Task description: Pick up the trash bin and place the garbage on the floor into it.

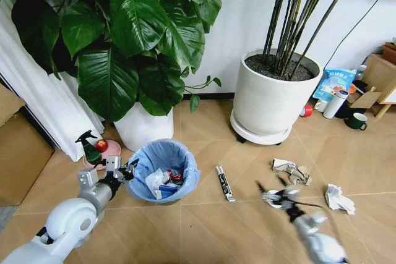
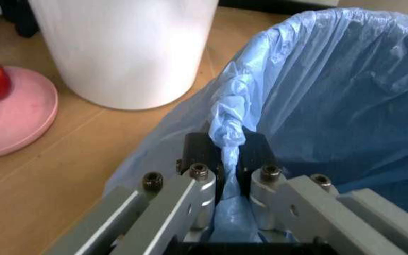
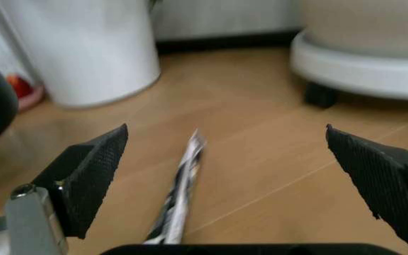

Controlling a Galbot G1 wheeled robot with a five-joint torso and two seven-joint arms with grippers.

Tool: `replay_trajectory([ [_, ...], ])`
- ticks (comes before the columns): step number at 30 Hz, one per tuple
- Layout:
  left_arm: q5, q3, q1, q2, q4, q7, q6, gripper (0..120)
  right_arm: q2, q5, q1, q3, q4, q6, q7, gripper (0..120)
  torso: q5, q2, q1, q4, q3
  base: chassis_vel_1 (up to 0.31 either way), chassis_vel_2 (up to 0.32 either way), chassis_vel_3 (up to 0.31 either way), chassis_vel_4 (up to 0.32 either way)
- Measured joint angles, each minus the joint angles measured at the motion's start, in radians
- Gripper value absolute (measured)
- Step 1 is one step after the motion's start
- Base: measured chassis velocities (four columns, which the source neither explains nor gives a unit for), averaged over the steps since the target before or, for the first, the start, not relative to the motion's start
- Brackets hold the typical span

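Wooden floor carries the trash bin, my left claw clenched on its bag rim. My right claw, spread wide, frames the thin tube; head view adds crumpled paper.

blue-lined bin upright w/ litter inside; tube, prob. two wads on floor.

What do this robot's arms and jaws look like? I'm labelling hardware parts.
Both arms have glossy white rounded shells ending in grey metal wrists. The left gripper has silver linkage bars with dark bolt heads and black jaws. The right gripper has black, wedge-shaped jaws with a fine cross-hatched texture and a thin dark cable along its wrist.
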Motion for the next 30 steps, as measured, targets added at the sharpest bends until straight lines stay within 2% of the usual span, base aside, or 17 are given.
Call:
replay_trajectory([
  [7,-0.006,0.004,-0.007,0.009,0.002,-0.002,0.001,1,0.049,-0.132,0.080,-0.049,-0.102,-0.037,0.068,100,0.0002,0.000,0.000,-0.0002,0.000,0.000,0.000,0.000,0.000],
  [14,-0.016,0.004,-0.017,0.020,0.003,-0.002,0.001,1,0.074,-0.192,0.109,-0.075,-0.146,-0.045,0.097,100,0.0003,0.000,0.000,-0.0004,0.000,0.000,0.000,0.000,0.000],
  [22,-0.016,0.007,-0.023,0.017,0.006,-0.002,0.002,1,0.070,-0.210,0.119,-0.098,-0.164,-0.066,0.124,100,0.0003,0.000,0.000,-0.0004,0.000,0.000,0.000,0.000,0.000],
  [28,-0.018,0.007,-0.027,0.015,0.006,-0.002,0.002,1,0.060,-0.203,0.127,-0.129,-0.181,-0.082,0.132,89,0.0003,0.000,0.000,-0.0004,0.000,0.000,0.000,0.000,0.000],
  [30,-0.017,0.007,-0.027,0.012,0.007,-0.002,0.002,1,0.058,-0.197,0.130,-0.140,-0.186,-0.090,0.132,79,0.0003,0.000,0.000,-0.0004,0.000,0.000,0.000,0.000,0.000],
])
